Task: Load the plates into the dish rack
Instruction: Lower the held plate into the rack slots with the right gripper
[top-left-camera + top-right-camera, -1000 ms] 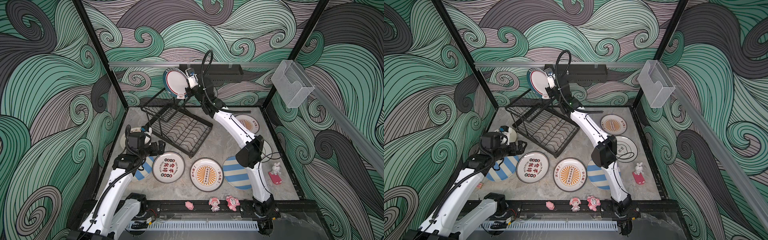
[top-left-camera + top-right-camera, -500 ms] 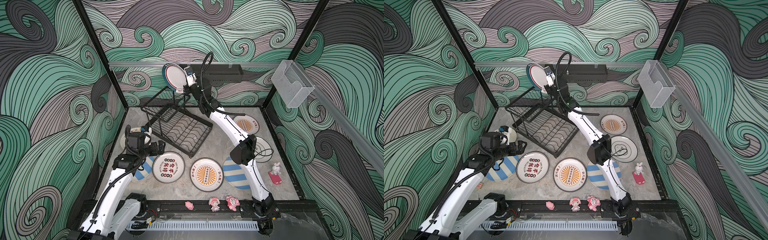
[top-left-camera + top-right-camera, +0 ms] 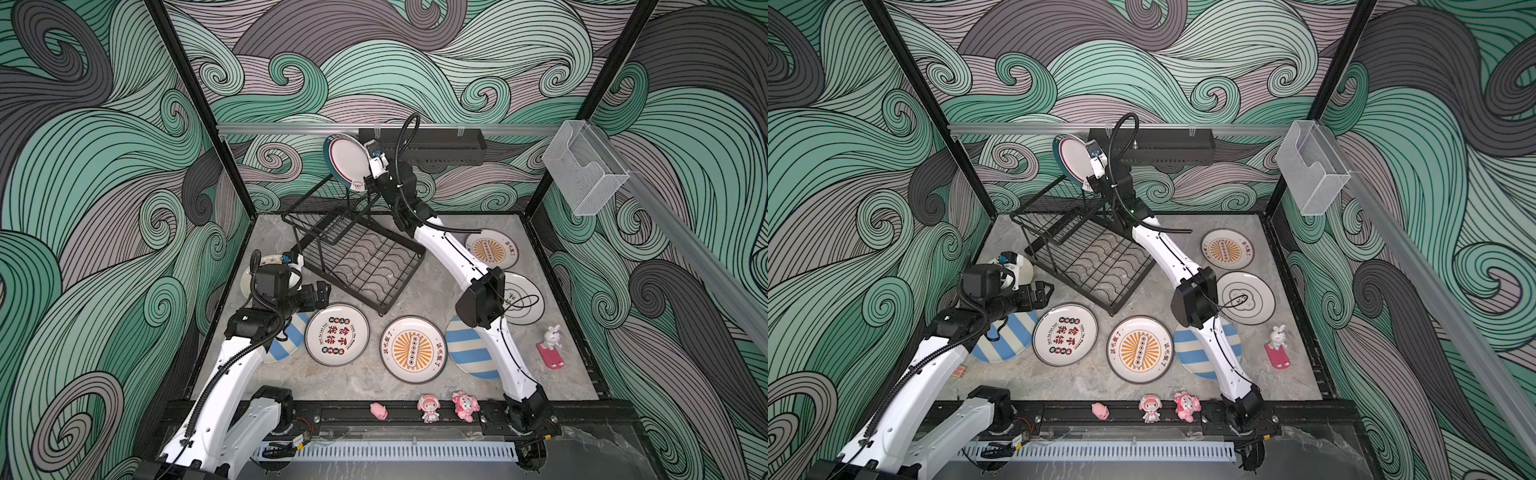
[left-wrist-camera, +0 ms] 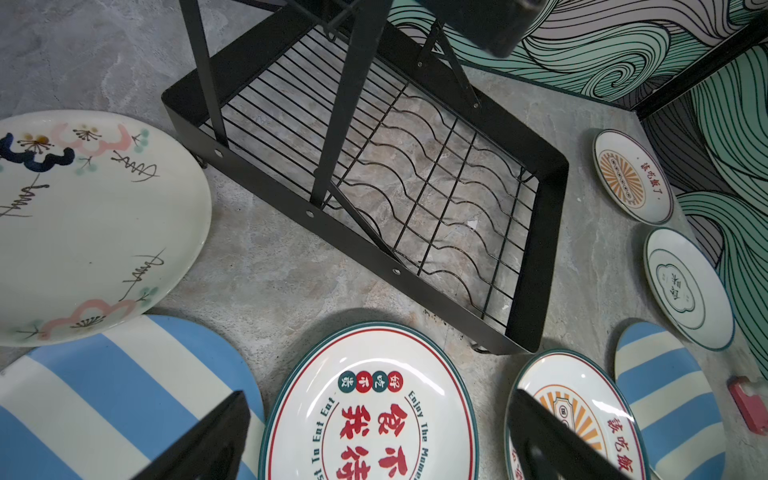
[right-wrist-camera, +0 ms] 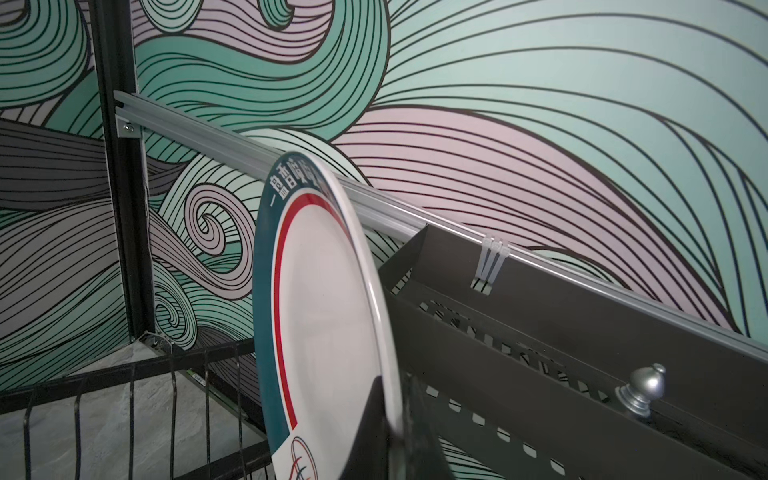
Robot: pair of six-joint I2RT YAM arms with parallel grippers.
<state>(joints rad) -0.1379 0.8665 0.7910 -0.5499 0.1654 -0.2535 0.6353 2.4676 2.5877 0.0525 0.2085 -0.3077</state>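
Above the dish rack (image 3: pixel 376 270): the right fingers (image 5: pixel 365 436) were clamped shut on the rim of a teal-rimmed plate (image 3: pixel 347 164), which stood on edge, nearly upright, clear of the wires.
Reason for that hold: the upper tier (image 5: pixel 124 399) is a row of wire slots, so it probably takes a plate only edge-first. A rim grip left both faces free to slide between two wires.
Rack position: it sat askew at the back middle of the counter (image 3: pixel 357 386), and no plate showed in either tier.
Left fingers (image 4: pixel 208 440): spread wide and holding nothing, well above the counter by the rack's near corner. They hung over a striped plate (image 3: pixel 291 338) and a red-character plate (image 3: pixel 337 334), likely ready for the next pick.
Plates waiting: seven lay flat. Besides those two there were a floral plate (image 4: pixel 83 216), a sunburst plate (image 3: pixel 412 350), a second striped plate (image 3: pixel 469 353) partly under the right arm, a white plate with a teal outline (image 3: pixel 521 299) and a far sunburst plate (image 3: pixel 491 249).
In the way: a black perforated wall shelf (image 5: pixel 540 332) hung just behind the raised plate. Whether they touched could not be told. The rack's slanted struts also crossed the path down.
Bystanders: pink figurines (image 3: pixel 428 409) lined the front rail, well apart from the work.
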